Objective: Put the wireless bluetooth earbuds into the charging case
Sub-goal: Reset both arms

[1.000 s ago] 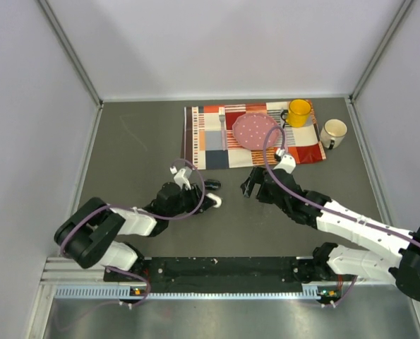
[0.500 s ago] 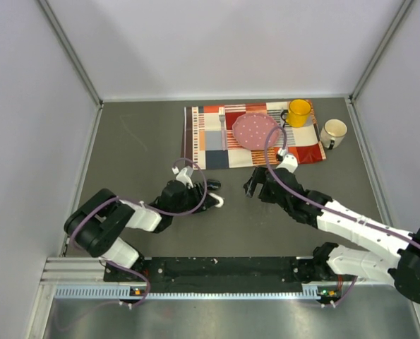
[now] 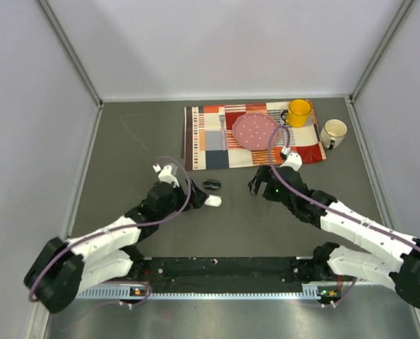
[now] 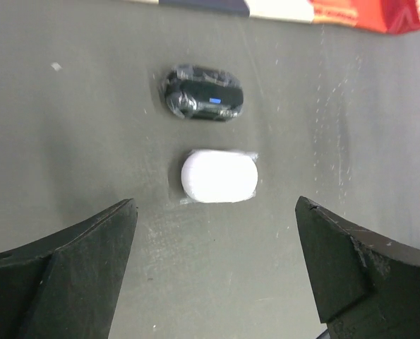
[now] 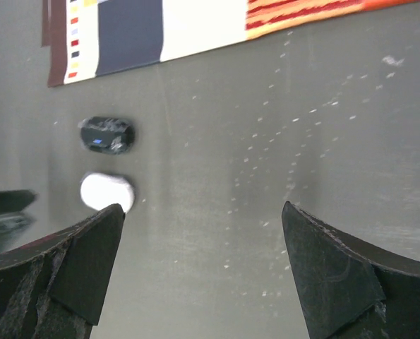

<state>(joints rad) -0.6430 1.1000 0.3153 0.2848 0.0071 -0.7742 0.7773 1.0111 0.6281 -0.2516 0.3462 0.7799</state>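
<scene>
Jaws of the left gripper (image 4: 214, 206) spread wide, grasping nothing; the white charging case (image 4: 219, 176) lies on the table (image 4: 68, 127) just ahead of the gap, untouched. Black charging case (image 4: 202, 94), blue light showing, sits just beyond it, apart. Right gripper (image 5: 202, 208), likewise parted and empty, hovers to their right. Farther back: checked placemat (image 3: 210, 134) with pink plate (image 3: 255, 131) and yellow mug (image 3: 298, 111); white mug (image 3: 332, 131) beside it.
</scene>
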